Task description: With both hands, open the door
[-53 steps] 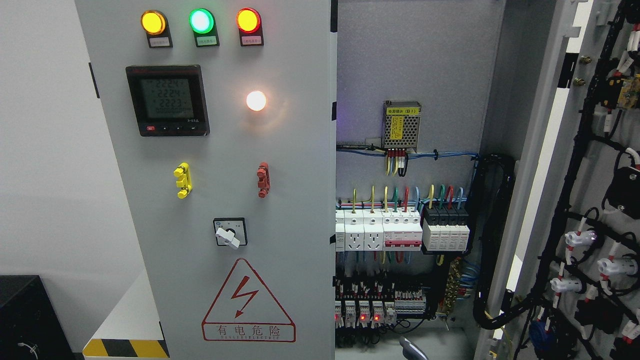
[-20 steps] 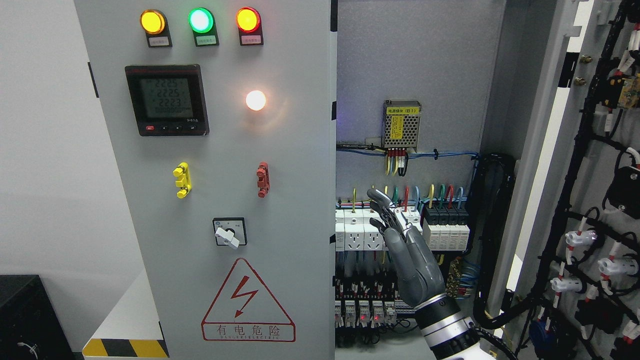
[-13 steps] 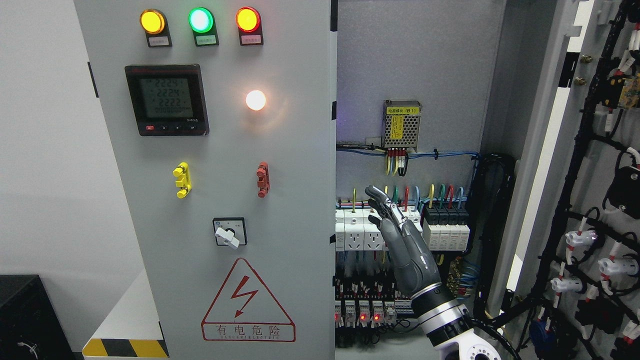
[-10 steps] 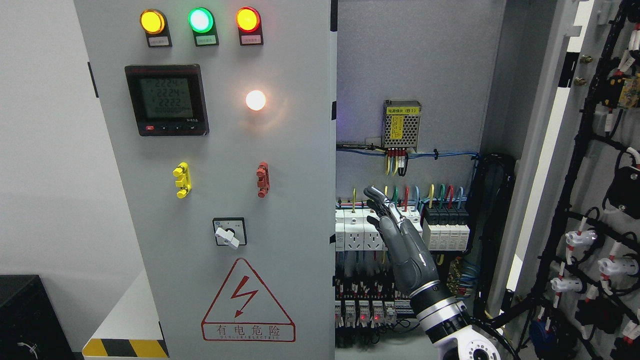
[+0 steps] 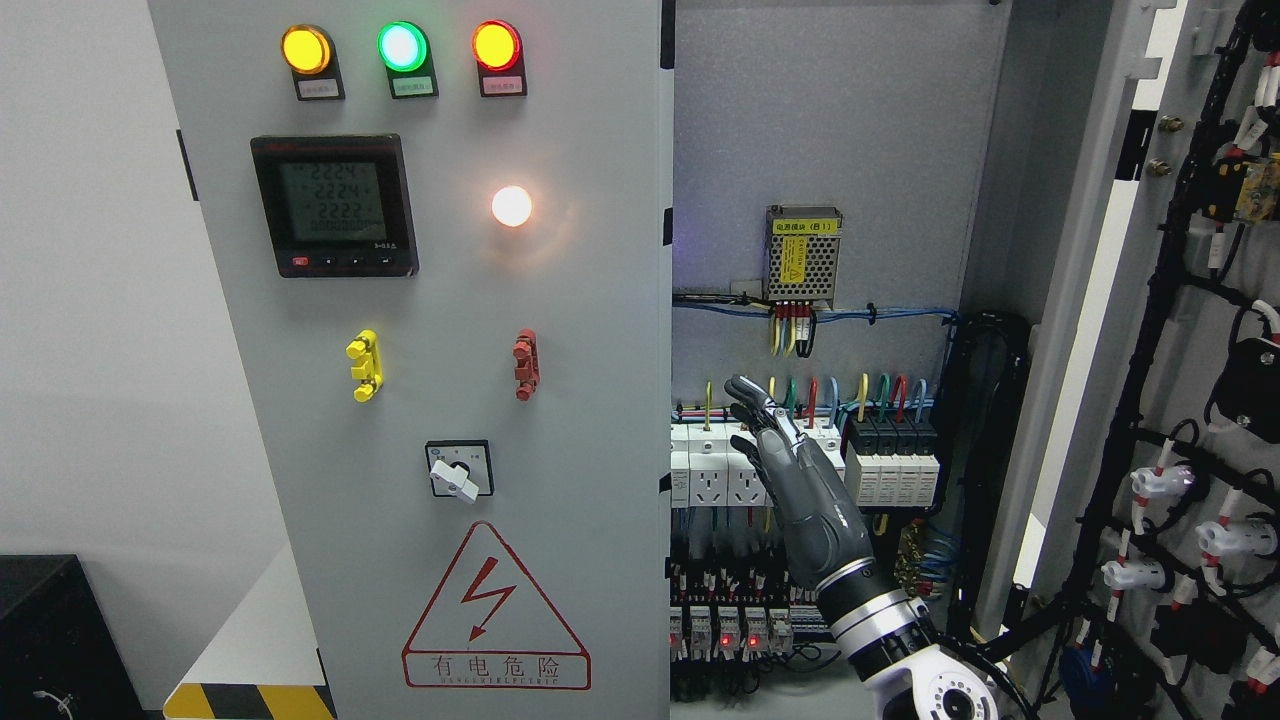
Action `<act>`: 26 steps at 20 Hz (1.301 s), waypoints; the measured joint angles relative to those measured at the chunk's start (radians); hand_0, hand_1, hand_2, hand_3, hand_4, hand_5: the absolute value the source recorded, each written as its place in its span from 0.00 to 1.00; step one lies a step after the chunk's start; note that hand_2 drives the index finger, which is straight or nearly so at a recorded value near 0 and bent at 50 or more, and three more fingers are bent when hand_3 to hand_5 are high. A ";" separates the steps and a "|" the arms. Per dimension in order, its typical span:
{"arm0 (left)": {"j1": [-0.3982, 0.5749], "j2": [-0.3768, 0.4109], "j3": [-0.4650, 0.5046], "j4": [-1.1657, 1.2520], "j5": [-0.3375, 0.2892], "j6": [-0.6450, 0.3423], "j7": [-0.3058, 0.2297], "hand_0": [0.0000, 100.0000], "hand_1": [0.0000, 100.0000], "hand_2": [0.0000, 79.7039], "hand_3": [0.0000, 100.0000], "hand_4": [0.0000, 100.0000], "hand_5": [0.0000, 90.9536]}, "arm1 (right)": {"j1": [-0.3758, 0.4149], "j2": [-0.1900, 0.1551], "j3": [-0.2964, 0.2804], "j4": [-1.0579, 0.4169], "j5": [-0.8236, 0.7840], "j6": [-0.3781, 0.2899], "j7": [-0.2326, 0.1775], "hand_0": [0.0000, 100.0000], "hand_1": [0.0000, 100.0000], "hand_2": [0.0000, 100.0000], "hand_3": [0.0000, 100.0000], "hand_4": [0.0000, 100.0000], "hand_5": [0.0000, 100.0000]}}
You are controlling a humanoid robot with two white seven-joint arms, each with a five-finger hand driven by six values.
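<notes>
The grey cabinet's left door (image 5: 580, 300) stands closed, carrying three lamps, a meter (image 5: 334, 205) and a rotary switch (image 5: 459, 470). The right door (image 5: 1195, 400) is swung wide open at the picture's right, its wired inner side showing. My right hand (image 5: 742, 412) rises from the lower right into the open half of the cabinet. Its fingers are stretched out and hold nothing. The fingertips (image 5: 737, 385) hover in front of the white sockets (image 5: 712, 478), a little right of the left door's free edge (image 5: 665, 420) and apart from it. No left arm shows.
Inside the open half sit a power supply (image 5: 803, 243), breakers (image 5: 893, 460), coloured wires and rows of relays (image 5: 740, 625) below. A thick black cable bundle (image 5: 990, 450) runs down the right wall. A black box (image 5: 50, 640) and a yellow-black striped base (image 5: 250, 700) lie at the lower left.
My right hand has come up from the bottom edge into the open cabinet, then drifted slightly left toward the left door's edge. The doors have not moved.
</notes>
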 measured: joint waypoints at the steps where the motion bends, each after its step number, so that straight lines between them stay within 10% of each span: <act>1: -0.001 -0.002 0.000 -0.004 -0.001 0.025 0.000 0.12 0.56 0.00 0.00 0.00 0.00 | -0.002 0.000 0.001 0.001 -0.001 0.000 0.000 0.07 0.14 0.00 0.00 0.00 0.00; 7: -0.008 -0.008 0.000 -0.053 -0.012 0.220 0.002 0.12 0.56 0.00 0.00 0.00 0.00 | -0.015 0.001 0.004 0.005 -0.006 0.000 0.001 0.07 0.14 0.00 0.00 0.00 0.00; 26: -0.046 -0.011 0.013 -0.088 -0.094 0.219 0.007 0.12 0.56 0.00 0.00 0.00 0.00 | -0.043 0.003 0.039 0.012 -0.046 0.010 0.037 0.07 0.14 0.00 0.00 0.00 0.00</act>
